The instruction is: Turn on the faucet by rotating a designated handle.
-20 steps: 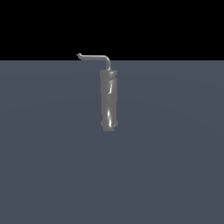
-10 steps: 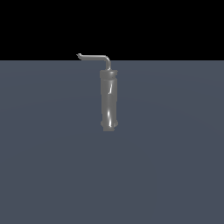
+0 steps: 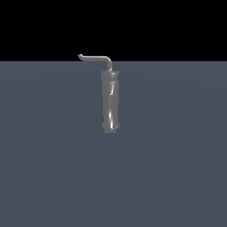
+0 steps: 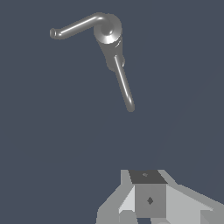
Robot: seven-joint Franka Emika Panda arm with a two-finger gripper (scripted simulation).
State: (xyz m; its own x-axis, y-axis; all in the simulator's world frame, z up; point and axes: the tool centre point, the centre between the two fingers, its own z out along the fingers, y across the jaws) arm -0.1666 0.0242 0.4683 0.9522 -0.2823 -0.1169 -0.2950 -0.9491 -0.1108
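Nothing has moved in the exterior view since the two earlier frames: faucet [image 3: 110, 101] same spot, same pose, handle [image 3: 95, 58] same angle.

Exterior view: faucet stands upright on the flat grey-blue floor [image 3: 177, 155], glossy grey cylinder with ringed ends. Handle comes out of its top, bends, then runs level toward the exterior view's left, ending in a small hooked tip. Arm and claw not visible in this view.

Wrist view: claw [image 4: 151, 199] shows only as a white body with a dark grey square block at its middle, cut off by the frame edge. Fingertips are out of frame, so can't tell how far open it is. Nothing visibly held.

Relative to the claw: faucet [image 4: 108, 33] is well apart from it, no contact, seen almost end-on from above with its round top cap facing the camera. Handle [image 4: 74, 27] sticks out sideways from that cap, hooked tip at its far end. A second thin grey rod [image 4: 123, 85] runs from the faucet body back toward the claw; its end stops well short of it. Bare floor [image 4: 52, 144] between claw and faucet.
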